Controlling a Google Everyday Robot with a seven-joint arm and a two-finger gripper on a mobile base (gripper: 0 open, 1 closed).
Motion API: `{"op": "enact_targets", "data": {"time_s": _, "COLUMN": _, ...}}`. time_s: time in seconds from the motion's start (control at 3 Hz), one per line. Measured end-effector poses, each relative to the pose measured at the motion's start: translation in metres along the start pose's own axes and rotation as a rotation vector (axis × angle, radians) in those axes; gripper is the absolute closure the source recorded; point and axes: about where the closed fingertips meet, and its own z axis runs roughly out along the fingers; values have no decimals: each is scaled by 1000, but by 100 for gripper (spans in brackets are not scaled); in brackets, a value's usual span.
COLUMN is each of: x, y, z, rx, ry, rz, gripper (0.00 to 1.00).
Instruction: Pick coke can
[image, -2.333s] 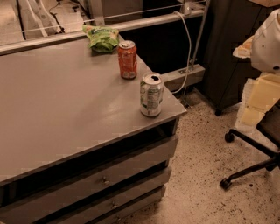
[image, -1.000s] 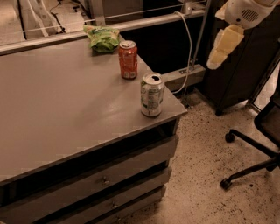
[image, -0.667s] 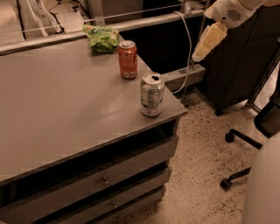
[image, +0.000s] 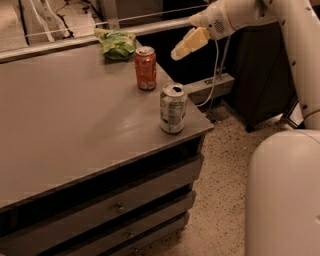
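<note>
The coke can (image: 145, 68) is orange-red with a silver top and stands upright near the back right of the grey table top (image: 75, 120). My gripper (image: 181, 50) hangs in the air to the right of the can and slightly above it, its pale yellow fingers pointing down-left toward the can, a short gap away. It holds nothing. My white arm reaches in from the upper right.
A green-and-white silver can (image: 173, 108) stands upright at the table's right front corner. A green snack bag (image: 116, 42) lies behind the coke can. Drawers (image: 125, 200) run below the table top. A cable and power strip (image: 207, 87) lie beyond the table's right edge.
My arm has swung in from the right; the gripper has moved left toward the coke can. The cans and the bag have not moved.
</note>
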Motion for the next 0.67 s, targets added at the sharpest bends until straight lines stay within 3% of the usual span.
{"op": "enact_targets", "data": {"time_s": 0.33, "x": -34, "y": 16, "z": 57, "rx": -93, "ry": -157, "rz": 47, "gripper": 0}}
{"op": "enact_targets", "data": {"time_s": 0.67, "x": -34, "y": 16, "z": 57, "rx": -93, "ry": -157, "rz": 47, "gripper": 0}}
